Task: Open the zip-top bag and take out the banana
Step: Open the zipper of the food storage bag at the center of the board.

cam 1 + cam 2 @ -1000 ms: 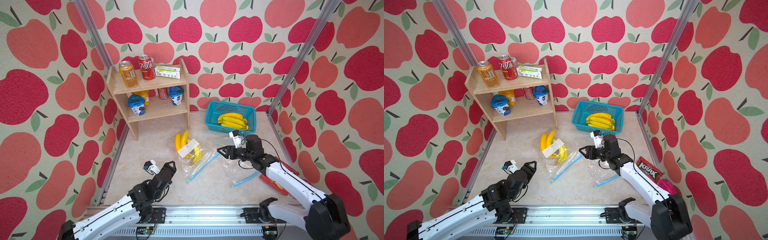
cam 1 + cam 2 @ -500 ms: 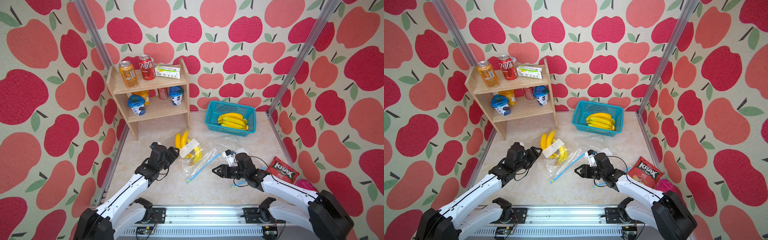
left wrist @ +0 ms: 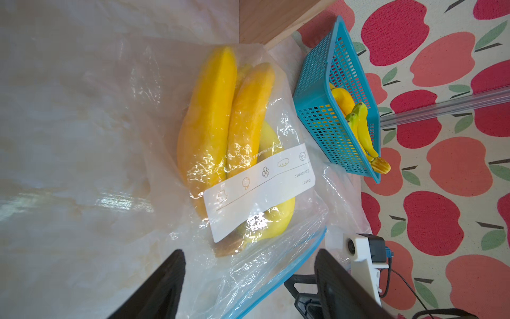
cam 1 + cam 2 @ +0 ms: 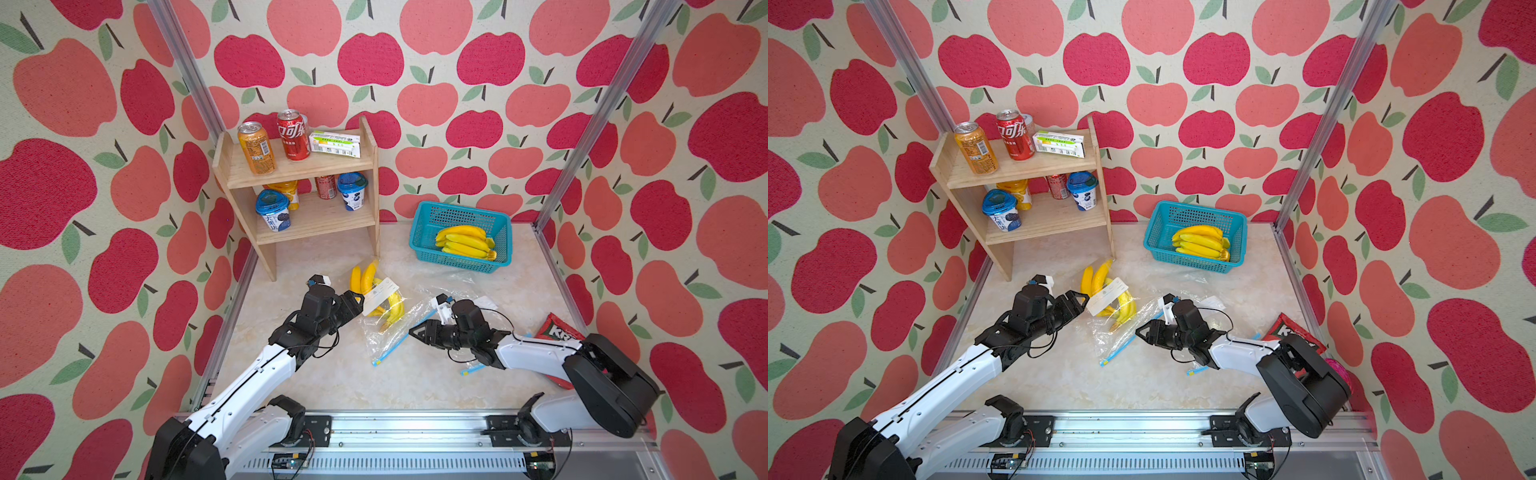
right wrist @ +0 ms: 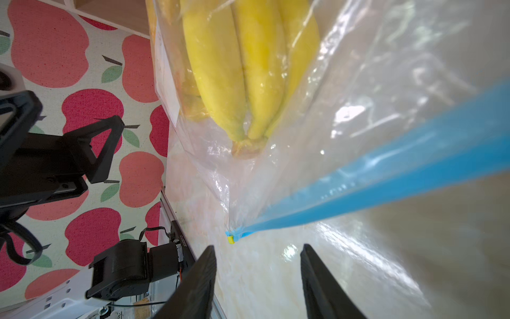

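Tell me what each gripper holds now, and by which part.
Nothing is held: the left gripper and right gripper both stand open near the zip-top bag.

Walls (image 4: pixel 62 91): three sides enclosed, covered in a coarse-textured cream print of large red and coral apples with green leaves. The finish is uniform throughout.

Framing: a bare aluminium back-left post (image 4: pixel 187 79) and back-right post (image 4: pixel 602 112) rise from the worktop's two rear corners.

Worktop (image 4: pixel 374 390): pale beige marble-look surface, glossy. Bright glare patches (image 3: pixel 110 201) are noted in the left wrist view.

Furniture: one two-tier unpainted wooden shelf unit (image 4: pixel 324 218) stands at the back left corner, against the rear wall.

Front edge: an aluminium rail (image 4: pixel 395 424) runs the full width.

Lighting: bright and even, with soft shadows.
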Motion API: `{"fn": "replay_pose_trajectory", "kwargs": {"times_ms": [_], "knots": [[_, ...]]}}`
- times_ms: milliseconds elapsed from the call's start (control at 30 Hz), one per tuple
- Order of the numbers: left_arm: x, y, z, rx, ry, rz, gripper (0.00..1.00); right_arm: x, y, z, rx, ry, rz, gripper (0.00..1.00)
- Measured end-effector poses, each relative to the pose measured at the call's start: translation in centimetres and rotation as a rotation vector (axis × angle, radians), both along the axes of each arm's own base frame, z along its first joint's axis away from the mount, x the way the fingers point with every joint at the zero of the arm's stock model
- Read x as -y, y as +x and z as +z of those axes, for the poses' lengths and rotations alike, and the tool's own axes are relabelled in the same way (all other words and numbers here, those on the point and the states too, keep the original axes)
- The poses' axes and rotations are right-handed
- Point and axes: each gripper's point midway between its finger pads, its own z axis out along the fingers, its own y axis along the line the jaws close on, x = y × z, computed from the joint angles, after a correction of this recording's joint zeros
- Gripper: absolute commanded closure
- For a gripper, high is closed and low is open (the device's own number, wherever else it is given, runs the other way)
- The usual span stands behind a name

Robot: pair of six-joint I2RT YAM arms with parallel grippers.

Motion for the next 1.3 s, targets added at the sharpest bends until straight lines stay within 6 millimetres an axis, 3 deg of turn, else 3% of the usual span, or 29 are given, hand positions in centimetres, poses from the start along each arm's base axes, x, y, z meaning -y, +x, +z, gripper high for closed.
{"fn": "replay_pose_trajectory", "kwargs": {"times_ms": [367,833,1133,1300], "knots": [[-0.1,-0.4,-0.8,-0.001,0.072,-0.036,0.23,-1.7,1.5,1.5,0.022,0.042,-0.008,0.53],[-0.8,-0.6,0.2,0.036,0.085,-0.014,0.23,-1.3,1.6,-1.1,-0.08,-0.042,-0.055,0.54],[-0.6,-0.9,0.2,0.041,0.106,-0.021,0.23,-2.8,1.8,-0.5,-0.063,-0.03,-0.044,0.63],[-0.7,-1.0,0.2,0.042,0.113,-0.018,0.23,-3.0,2.0,-0.4,-0.063,-0.03,-0.057,0.8]]}}
